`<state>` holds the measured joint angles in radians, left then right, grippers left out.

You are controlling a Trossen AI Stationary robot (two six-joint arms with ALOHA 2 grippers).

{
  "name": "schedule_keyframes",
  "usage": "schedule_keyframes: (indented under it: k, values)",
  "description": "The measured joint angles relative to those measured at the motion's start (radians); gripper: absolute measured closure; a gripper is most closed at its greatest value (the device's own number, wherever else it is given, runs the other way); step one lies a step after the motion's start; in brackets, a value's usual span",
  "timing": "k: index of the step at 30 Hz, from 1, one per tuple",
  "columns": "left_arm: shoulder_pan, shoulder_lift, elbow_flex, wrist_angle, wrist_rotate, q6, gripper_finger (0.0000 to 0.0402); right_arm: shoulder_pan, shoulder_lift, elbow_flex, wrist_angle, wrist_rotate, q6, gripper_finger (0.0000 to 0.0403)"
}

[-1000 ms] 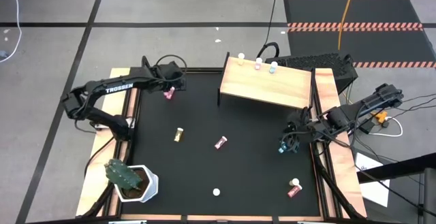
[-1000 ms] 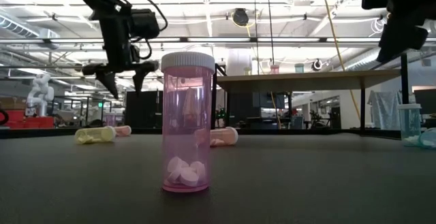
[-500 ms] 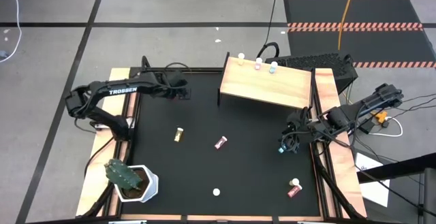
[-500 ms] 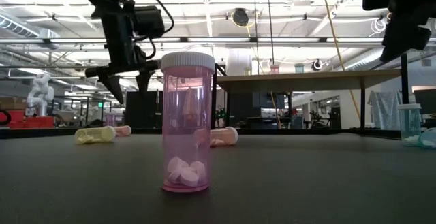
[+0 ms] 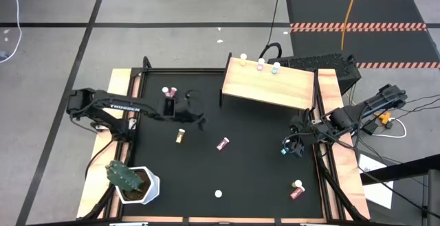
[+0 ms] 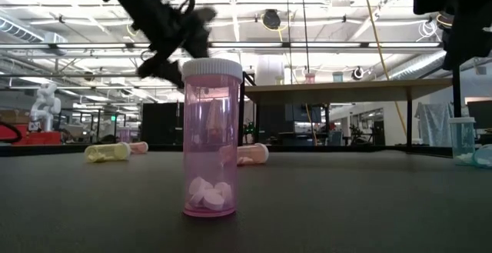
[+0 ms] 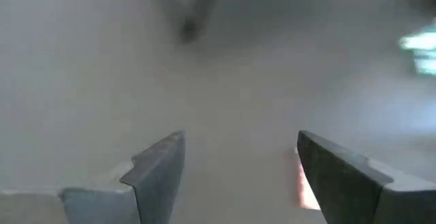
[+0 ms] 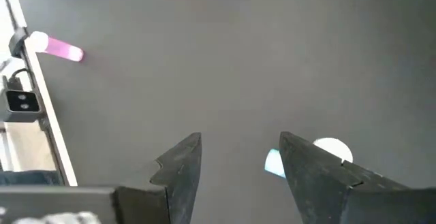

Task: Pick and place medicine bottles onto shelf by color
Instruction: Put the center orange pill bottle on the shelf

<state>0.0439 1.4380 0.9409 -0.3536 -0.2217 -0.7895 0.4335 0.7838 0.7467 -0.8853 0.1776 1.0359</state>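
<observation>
Pink bottle (image 5: 169,91) stands well away from left end effector (image 5: 194,116).

Light wooden shelf (image 5: 269,85) on thin black legs at the table's far edge, carrying three white-capped bottles (image 5: 260,64) upright in a row along its far edge. Pink bottle (image 5: 168,91) near the far left corner. Yellow bottle (image 5: 180,135) and red bottle (image 5: 223,143) lying mid-table. Teal bottle (image 5: 284,150) near the right edge. Pink bottle (image 5: 296,189) at the near right corner. Pink bottle (image 6: 211,138) upright at the near edge, white pills inside.
</observation>
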Motion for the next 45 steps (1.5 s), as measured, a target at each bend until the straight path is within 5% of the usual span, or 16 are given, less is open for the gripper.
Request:
schedule_keyframes:
  k: [8, 16, 33, 40, 45]
  values:
    - [-0.16, 0.065, 0.0, 0.325, -0.047, 0.05, 0.0119, 0.044, 0.003, -0.001, 0.158, -0.04, -0.009, 0.0211]
    - [-0.28, 0.273, 0.022, 0.793, -0.041, 0.121, 0.0119, 0.227, 0.076, -0.001, 0.207, -0.082, 0.003, 0.0211]
    - [-0.345, 0.691, 0.702, 0.463, 0.005, 0.27, 0.0119, 0.598, 0.221, -0.001, 0.228, -0.185, 0.177, 0.0246]
    - [-0.31, 0.7, 0.767, 0.436, -0.016, 0.32, 0.0119, 0.726, 0.253, -0.001, 0.223, -0.232, 0.274, 0.0248]
    - [-0.263, 0.684, 0.766, 0.153, -0.074, 0.138, 0.0119, 0.751, 0.292, -0.001, 0.19, -0.158, 0.37, 0.0248]
